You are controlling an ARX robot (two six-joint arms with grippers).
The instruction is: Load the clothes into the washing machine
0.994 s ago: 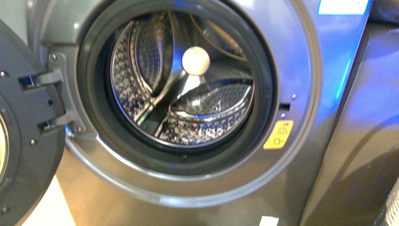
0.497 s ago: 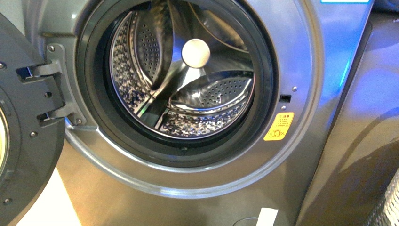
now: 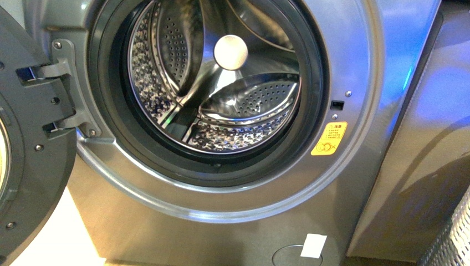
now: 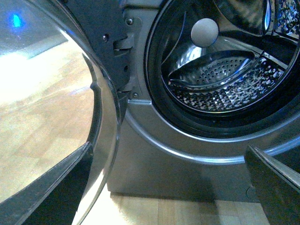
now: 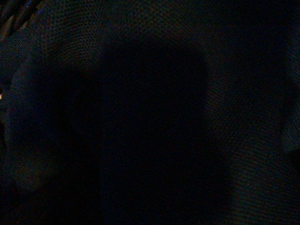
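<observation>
The silver-grey washing machine point(image 3: 360, 66) fills the front view, and neither arm shows there. Its door point(image 3: 27, 166) hangs open at the left. The porthole shows a dark gasket point(image 3: 316, 94) and the bare perforated steel drum point(image 3: 244, 105). In the left wrist view my left gripper point(image 4: 168, 187) is open, with its dark fingers point(image 4: 56, 187) wide apart and nothing between them. It points at the machine's front panel point(image 4: 159, 173), below the porthole and beside the door glass point(image 4: 47, 103). The right wrist view is dark. The clothes fill it.
A yellow warning sticker point(image 3: 329, 138) sits right of the porthole. A white tag point(image 3: 313, 245) marks the machine's lower panel. A plain grey cabinet point(image 3: 432, 138) stands to the right, with a woven basket edge point(image 3: 451, 238) at the bottom right. The floor point(image 4: 154, 211) is light wood.
The front view has shifted downward: the porthole now sits higher in the picture and more of the machine's lower panel with the white tag is in sight.
</observation>
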